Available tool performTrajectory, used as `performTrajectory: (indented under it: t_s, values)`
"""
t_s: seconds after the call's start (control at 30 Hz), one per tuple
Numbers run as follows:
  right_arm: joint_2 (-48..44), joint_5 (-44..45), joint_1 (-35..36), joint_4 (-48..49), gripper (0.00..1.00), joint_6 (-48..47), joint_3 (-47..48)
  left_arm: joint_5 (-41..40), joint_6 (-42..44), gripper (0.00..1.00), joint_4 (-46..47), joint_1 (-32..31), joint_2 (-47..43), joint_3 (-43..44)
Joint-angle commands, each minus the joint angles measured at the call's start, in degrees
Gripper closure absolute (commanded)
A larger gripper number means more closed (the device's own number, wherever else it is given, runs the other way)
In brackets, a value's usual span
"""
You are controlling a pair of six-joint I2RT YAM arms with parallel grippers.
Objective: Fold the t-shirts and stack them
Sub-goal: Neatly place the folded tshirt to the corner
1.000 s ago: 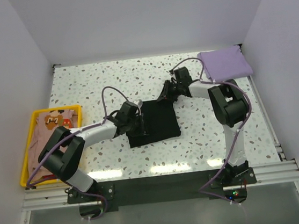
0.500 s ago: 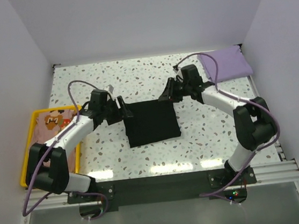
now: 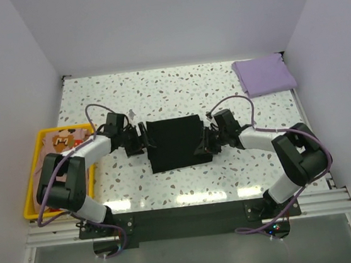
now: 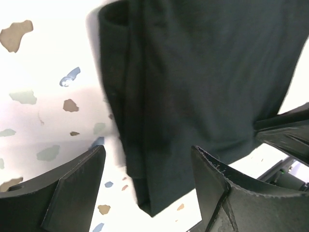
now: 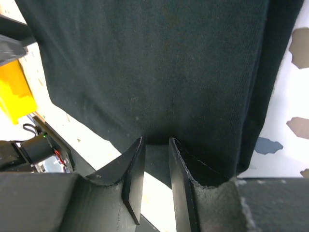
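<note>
The folded black shirt (image 3: 177,143) lay flat to the right of the tray (image 3: 55,129), its slightly longer axis running left-right, with the left gripper (image 3: 144,139) spread wide at its tray-side edge and the right gripper (image 3: 203,146) slightly open over its opposite edge.

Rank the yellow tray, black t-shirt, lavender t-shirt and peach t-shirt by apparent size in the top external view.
1. yellow tray, the largest outline.
2. black t-shirt, folded.
3. lavender t-shirt, folded, somewhat smaller.
Unranked: peach t-shirt, lying in the tray and partly hidden by the left arm.
</note>
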Motion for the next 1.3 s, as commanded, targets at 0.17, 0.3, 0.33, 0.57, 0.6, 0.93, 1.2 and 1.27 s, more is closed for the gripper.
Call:
performTrajectory:
  t_s: [0.17,0.3,0.33,0.57,0.6,0.93,1.2,1.27]
  values:
    - [-1.0,1.3,0.0,2.2,0.69,-0.8,0.0,-0.3,1.3,0.26,3.3,0.2,2.3,-1.6]
    - [-5.6,5.8,-1.2,-3.1,0.56,-3.0,2.6,-1.2,1.3,0.28,2.5,0.1,2.5,-1.4]
    - [-7.3,6.7,-2.0,-4.2,0.52,-3.9,3.3,-1.2,1.3,0.29,2.3,0.2,2.5,-1.3]
    - [-4.7,8.4,-11.0,-7.7,0.20,-10.1,6.7,-1.0,1.4,0.37,1.9,0.1,3.8,-1.1]
    - [-3.3,8.7,-11.0,-7.5,0.19,-10.7,8.1,-0.9,1.5,0.38,2.0,0.1,4.0,-1.1]
    - [8.4,4.7,-9.8,-2.9,0.19,-11.0,11.0,0.0,2.0,0.42,1.9,0.1,4.9,-1.1]
    - [10.6,10.6,-2.9,-5.6,0.27,-8.6,12.1,0.7,1.8,0.43,2.2,0.1,5.3,-0.8]
    - [11.1,12.3,-1.9,-5.8,0.31,-8.0,12.0,0.9,1.7,0.43,2.3,0.1,5.3,-0.8]
